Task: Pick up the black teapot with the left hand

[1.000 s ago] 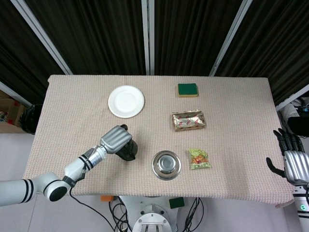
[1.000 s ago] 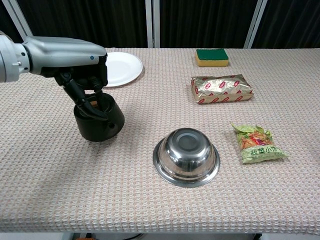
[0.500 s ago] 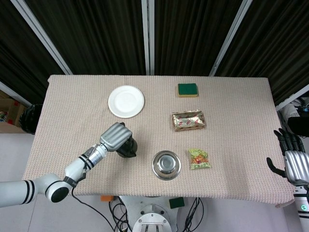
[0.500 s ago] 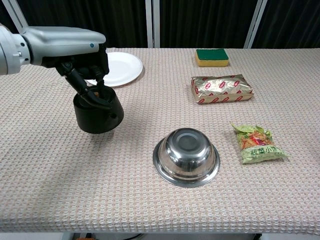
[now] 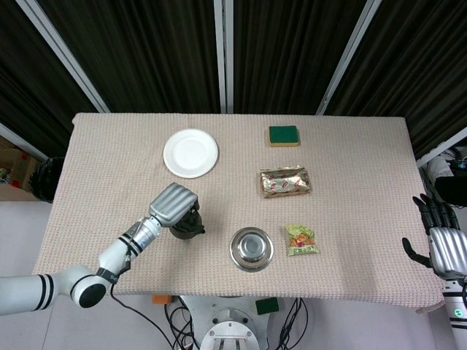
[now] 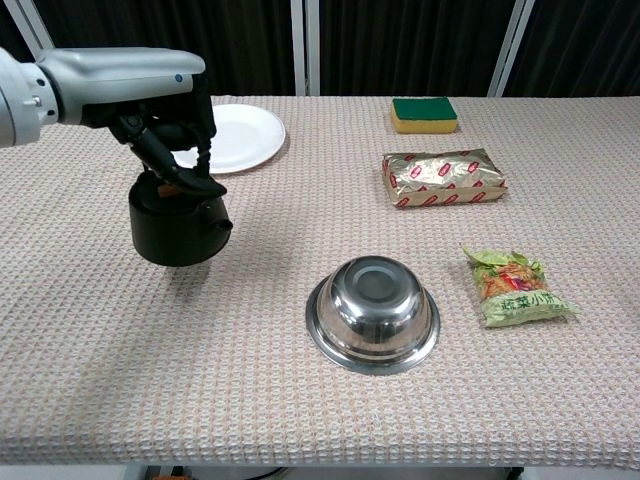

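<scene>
The black teapot (image 6: 178, 227) hangs just above the table cloth, its shadow visible beneath it in the chest view. My left hand (image 6: 165, 115) grips its top handle from above, fingers curled around it. In the head view the left hand (image 5: 174, 205) covers most of the teapot (image 5: 191, 227), which shows at the hand's lower right, left of the steel bowl. My right hand (image 5: 442, 240) hangs off the table's right edge with fingers apart, holding nothing.
A steel bowl (image 6: 373, 312) sits right of the teapot. A white plate (image 6: 232, 137) lies behind it. A green sponge (image 6: 424, 113), a foil snack pack (image 6: 443, 177) and a green snack bag (image 6: 514, 286) lie to the right.
My left hand has lifted the teapot off the cloth and carried it slightly left; a shadow now shows under it. The right hand has not moved.
</scene>
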### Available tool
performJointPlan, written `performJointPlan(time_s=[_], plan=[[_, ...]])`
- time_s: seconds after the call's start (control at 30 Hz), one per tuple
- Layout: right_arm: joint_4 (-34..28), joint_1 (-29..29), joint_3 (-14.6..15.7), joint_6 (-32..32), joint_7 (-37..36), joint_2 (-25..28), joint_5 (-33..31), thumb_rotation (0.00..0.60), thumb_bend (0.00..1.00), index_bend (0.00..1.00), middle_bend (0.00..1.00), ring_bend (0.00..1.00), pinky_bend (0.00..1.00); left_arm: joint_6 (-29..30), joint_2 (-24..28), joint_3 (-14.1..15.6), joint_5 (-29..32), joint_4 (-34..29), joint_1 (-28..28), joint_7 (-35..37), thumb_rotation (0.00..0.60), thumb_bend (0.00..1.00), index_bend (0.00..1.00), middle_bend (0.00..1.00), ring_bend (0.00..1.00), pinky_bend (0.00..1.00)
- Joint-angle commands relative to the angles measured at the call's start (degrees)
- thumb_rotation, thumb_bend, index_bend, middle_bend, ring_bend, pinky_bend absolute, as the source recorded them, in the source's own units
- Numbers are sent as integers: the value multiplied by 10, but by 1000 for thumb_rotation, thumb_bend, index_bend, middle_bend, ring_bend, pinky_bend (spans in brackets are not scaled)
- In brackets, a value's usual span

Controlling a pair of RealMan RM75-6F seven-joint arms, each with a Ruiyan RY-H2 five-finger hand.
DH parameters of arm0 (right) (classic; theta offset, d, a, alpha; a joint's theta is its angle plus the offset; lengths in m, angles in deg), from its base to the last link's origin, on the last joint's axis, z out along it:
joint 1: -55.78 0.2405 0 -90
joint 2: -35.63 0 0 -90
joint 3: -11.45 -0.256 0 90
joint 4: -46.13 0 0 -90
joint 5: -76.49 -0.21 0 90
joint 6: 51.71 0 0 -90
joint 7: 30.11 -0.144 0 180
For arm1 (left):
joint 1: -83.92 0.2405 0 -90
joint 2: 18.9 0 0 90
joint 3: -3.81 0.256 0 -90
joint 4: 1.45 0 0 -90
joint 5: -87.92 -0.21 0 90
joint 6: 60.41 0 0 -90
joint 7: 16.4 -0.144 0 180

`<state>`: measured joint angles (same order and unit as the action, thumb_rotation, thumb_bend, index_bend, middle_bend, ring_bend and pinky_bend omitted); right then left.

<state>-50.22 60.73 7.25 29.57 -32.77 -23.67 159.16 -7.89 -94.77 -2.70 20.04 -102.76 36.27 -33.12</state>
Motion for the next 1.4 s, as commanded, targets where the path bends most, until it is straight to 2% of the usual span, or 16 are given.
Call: performJointPlan(time_s=[0.03, 0.37, 0.6, 0.9, 1.2, 1.4], plan=[[0, 0, 0, -1, 0, 0, -1, 600, 327, 0, 0, 0, 0, 3, -2, -2, -2, 1, 2, 6, 475, 249, 1000, 1000, 1000, 675], [0, 1, 0, -2, 2, -1, -1, 600, 327, 0, 0, 0, 0, 11, -6, -4, -14, 10, 11, 27, 496, 345, 1000, 1000, 1000, 685], [0, 1, 0, -2, 3, -1, -1, 600, 327, 0, 0, 0, 0, 17, -9, -7, -23, 13, 13, 32, 589, 408, 1000, 1000, 1000, 691], [0, 1, 0, -1, 1, -1, -2, 600, 327, 0, 0, 0, 0, 37, -19, -10, -42, 30, 17, 23, 599, 414, 1000, 1000, 1000, 700], [0, 1, 0, -1, 2, -1, -1, 600, 327, 0, 0, 0, 0, 73, -31, -8, -79, 51, 23, -16, 600, 427, 1000, 1000, 1000, 712], [0, 1, 0, -1, 3, -1, -1, 600, 327, 0, 0, 0, 0, 73, -33, -8, -80, 51, 25, -25, 600, 429, 1000, 1000, 1000, 712]])
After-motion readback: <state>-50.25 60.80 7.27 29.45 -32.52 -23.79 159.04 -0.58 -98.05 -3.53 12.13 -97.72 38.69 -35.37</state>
